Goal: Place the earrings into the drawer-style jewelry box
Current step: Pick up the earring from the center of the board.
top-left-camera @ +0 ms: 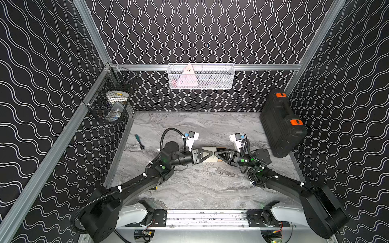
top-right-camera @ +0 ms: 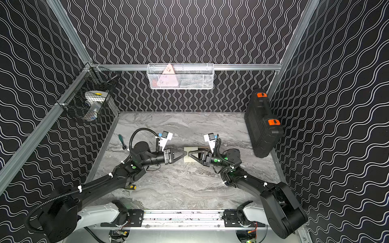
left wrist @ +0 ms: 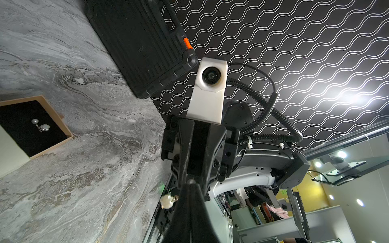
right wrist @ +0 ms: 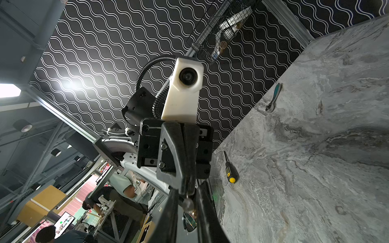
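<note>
The drawer-style jewelry box (top-left-camera: 208,149) (top-right-camera: 190,149) lies mid-table, white, with its tan tray (left wrist: 68,130) slid out. One of the earrings (left wrist: 41,125) rests on the tray's black lining. Both grippers meet tip to tip high above the box. My left gripper (top-left-camera: 212,153) (left wrist: 190,182) is shut, and the other earring's pale cluster (left wrist: 167,201) juts from the side of its fingers. That earring's round bead (right wrist: 188,203) sits between the fingers of my right gripper (top-left-camera: 215,153) (right wrist: 189,195), which are closed to a narrow gap around it.
A big black case with orange latches (top-left-camera: 282,124) leans at the right wall. A teal-handled spoon (top-left-camera: 139,142) lies far left, and a yellow-tipped screwdriver (top-right-camera: 130,186) lies by the left arm. A white wire basket (top-left-camera: 201,76) and a black mesh basket (top-left-camera: 111,101) hang on the walls.
</note>
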Motion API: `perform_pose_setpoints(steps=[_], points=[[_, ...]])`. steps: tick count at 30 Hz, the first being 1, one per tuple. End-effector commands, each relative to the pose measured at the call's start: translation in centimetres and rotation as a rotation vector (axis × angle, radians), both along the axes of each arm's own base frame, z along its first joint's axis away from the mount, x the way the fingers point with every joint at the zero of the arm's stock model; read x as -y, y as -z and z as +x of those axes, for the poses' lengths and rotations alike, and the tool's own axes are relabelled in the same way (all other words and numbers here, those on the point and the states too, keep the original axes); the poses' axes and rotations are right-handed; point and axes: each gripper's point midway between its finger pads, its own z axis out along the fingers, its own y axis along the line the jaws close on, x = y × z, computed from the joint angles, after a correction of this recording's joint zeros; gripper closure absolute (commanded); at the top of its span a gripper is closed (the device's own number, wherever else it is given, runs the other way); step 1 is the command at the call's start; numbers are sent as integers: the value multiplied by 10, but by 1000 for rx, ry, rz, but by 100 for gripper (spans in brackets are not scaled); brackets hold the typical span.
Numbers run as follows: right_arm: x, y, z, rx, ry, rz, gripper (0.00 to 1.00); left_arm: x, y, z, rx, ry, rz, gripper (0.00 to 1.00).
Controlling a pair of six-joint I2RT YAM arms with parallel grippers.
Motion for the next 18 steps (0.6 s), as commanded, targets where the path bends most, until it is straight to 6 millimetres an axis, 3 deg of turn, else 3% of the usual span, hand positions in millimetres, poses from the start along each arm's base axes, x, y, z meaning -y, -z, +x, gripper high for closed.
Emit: perform_pose_setpoints(steps=[1, 18], points=[[0, -7, -2, 34, -8, 8, 82, 0, -13, -1, 27, 3, -31, 99], [-1, -4, -3, 31, -20, 11, 80, -1, -12, 0, 27, -8, -31, 98]])
